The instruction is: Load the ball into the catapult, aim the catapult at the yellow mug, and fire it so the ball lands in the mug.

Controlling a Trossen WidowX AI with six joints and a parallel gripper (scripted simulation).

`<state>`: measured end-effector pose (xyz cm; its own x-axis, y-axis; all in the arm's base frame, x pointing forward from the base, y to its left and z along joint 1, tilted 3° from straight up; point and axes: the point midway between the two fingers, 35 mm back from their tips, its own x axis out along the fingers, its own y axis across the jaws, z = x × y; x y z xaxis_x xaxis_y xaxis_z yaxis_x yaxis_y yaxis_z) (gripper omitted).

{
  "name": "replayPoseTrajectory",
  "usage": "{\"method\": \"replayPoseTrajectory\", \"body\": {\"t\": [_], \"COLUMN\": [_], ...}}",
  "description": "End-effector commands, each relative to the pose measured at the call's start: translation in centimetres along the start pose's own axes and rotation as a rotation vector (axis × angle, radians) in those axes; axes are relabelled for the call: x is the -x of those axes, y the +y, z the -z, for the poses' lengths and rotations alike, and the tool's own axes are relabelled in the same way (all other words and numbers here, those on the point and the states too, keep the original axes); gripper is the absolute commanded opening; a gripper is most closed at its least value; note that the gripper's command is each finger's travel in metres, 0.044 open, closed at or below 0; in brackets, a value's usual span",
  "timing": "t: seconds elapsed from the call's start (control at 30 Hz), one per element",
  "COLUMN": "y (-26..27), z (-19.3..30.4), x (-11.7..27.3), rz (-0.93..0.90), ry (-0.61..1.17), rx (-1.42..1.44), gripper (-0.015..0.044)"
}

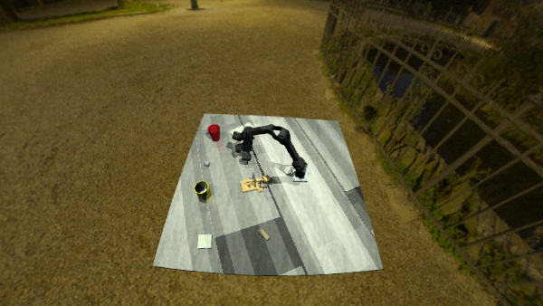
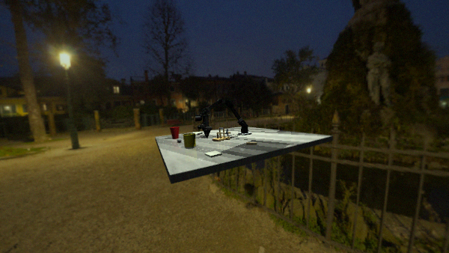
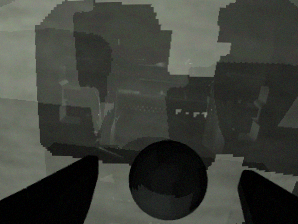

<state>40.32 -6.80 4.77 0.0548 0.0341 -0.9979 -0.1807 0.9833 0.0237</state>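
Note:
A dark ball [image 3: 168,192] shows between the fingertips in the wrist view, with gaps on both sides. My gripper [image 1: 245,158] [image 2: 207,135] [image 3: 169,172] is open, pointing down close over the table behind the catapult; it hides this ball in the top and exterior views. The wooden catapult [image 1: 246,186] [image 2: 221,139] stands on the table in front of the gripper, its small uprights showing. The yellow mug [image 1: 202,196] [image 2: 189,141] stands upright to the left of the catapult. I cannot see whether the ball touches the table.
A small grey ball [image 1: 206,163] [image 2: 179,141] lies left of the gripper. A red cup [image 1: 214,133] [image 2: 174,132] stands at the back left. A pale square [image 1: 204,242] [image 2: 213,153] and a wooden block [image 1: 264,234] [image 2: 251,143] lie toward the front. The arm's base is right of the catapult.

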Motion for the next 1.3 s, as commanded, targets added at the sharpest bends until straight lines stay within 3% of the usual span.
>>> {"method": "replayPoseTrajectory", "body": {"t": [0.0,0.17,0.33,0.47,1.27], "y": [0.1,0.1,0.1,0.1,0.3], "z": [0.1,0.1,0.1,-0.1,-0.3], "x": [-0.5,-0.5,-0.5,0.2,11.8], "rz": [-0.006,-0.006,-0.006,-0.006,-0.006], "ry": [0.003,0.003,0.003,0.003,0.003], "rx": [0.002,0.002,0.002,0.002,0.002], "gripper": [0.0274,0.0142,0.0109,0.0004,0.0]}}
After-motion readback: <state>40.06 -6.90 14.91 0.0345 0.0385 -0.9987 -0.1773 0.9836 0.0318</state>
